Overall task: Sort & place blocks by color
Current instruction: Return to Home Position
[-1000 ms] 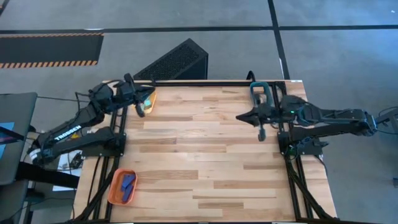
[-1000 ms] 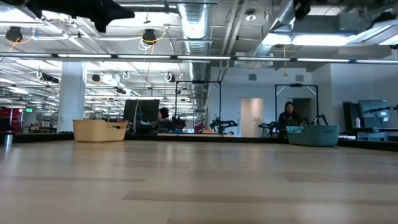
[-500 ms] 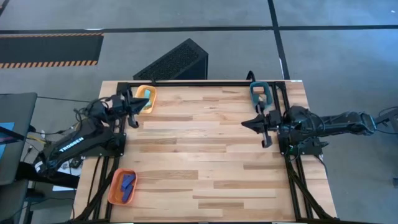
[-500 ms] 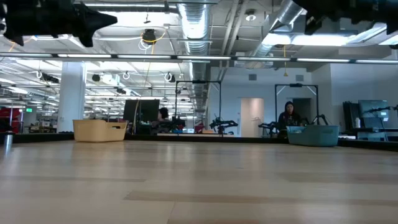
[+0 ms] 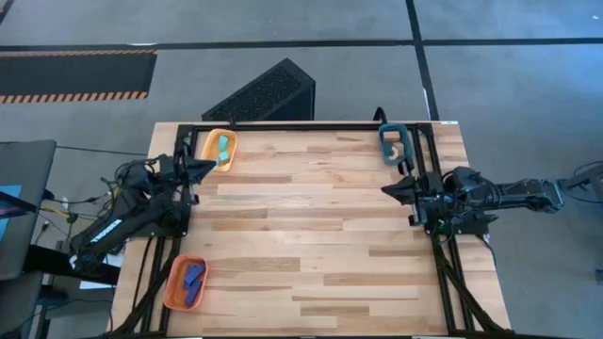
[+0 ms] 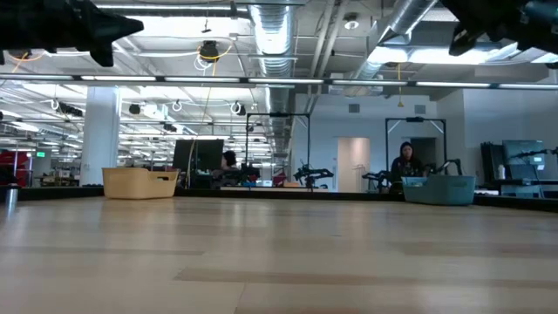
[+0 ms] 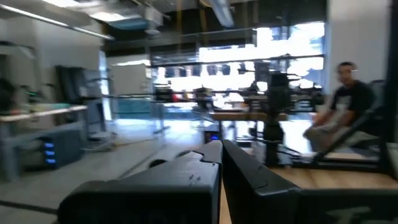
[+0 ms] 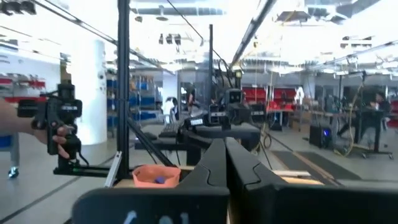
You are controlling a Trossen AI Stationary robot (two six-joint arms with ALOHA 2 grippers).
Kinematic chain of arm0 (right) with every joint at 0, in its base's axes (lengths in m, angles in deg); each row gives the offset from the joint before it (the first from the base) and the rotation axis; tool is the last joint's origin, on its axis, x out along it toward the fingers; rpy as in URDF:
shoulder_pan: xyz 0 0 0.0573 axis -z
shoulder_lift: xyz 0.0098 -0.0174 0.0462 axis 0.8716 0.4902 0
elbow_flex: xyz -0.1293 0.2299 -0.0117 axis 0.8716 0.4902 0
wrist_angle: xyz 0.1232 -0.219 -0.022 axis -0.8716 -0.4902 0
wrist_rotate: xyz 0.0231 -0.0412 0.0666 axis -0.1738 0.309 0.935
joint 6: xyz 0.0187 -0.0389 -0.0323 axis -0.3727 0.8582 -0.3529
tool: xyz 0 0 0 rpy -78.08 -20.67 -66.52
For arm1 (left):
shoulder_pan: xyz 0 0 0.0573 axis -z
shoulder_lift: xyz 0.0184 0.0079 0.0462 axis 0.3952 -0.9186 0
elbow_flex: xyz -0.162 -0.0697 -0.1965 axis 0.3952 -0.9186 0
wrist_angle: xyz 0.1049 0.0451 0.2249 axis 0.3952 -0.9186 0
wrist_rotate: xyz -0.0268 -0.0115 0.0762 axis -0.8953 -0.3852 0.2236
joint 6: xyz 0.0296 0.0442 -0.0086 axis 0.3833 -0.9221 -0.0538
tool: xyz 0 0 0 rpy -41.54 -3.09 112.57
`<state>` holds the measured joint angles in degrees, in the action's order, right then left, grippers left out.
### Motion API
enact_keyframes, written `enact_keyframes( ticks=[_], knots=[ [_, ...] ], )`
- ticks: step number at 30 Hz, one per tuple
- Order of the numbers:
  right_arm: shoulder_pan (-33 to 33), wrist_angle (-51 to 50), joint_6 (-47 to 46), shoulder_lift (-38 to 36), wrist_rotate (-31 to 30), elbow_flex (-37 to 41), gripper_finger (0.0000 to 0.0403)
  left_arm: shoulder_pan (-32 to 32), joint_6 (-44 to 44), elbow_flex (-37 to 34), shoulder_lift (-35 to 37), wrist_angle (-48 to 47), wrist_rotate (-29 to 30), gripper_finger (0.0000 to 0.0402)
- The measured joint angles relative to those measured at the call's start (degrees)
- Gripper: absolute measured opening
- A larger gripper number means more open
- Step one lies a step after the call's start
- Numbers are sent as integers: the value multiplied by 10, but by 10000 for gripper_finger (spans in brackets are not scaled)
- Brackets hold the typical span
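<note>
Dark blue oblong blocks [image 5: 194, 276] lie in the orange plastic tray [image 5: 172, 292] at the wooden counter's [image 5: 311, 235] near left corner. Midway back, the left tool [image 5: 207, 166] and the right tool [image 5: 386, 191] hover at opposite edges, both clenched and empty. Farther off, light cyan blocks [image 5: 223, 149] sit in the yellow-orange tray [image 5: 209, 141].

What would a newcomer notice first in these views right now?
The blue blocks lying in the orange tray at the lower-left corner of the table in the high view, and cyan blocks in the yellow tray at its upper left. Then both arms folded at the side edges: left pincer beside the yellow tray, right pincer just below the teal tray, both shut and empty.
</note>
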<state>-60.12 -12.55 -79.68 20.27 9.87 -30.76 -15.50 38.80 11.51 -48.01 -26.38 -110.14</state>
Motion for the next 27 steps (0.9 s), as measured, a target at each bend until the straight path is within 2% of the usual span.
enact_keyframes(
  ticks=[4, 12, 21, 24, 27],
  knots=[
    [7, 45, -7, -15, 3, 38, 6, 2, -2, 0, -3, -12, -61, 0],
    [6, 63, -60, -16, 3, 88, 4, 2, -56, -6, -2, -32, -64, 0],
    [7, 29, -47, -17, 3, 88, 5, 2, -89, -6, -2, -69, -75, 0],
    [7, 10, -47, -17, 3, 88, 8, 2, -77, -29, -3, -21, -73, 0],
    [7, 14, -47, -17, 3, 88, 9, 2, -15, -84, -3, 91, -72, 0]
  ],
)
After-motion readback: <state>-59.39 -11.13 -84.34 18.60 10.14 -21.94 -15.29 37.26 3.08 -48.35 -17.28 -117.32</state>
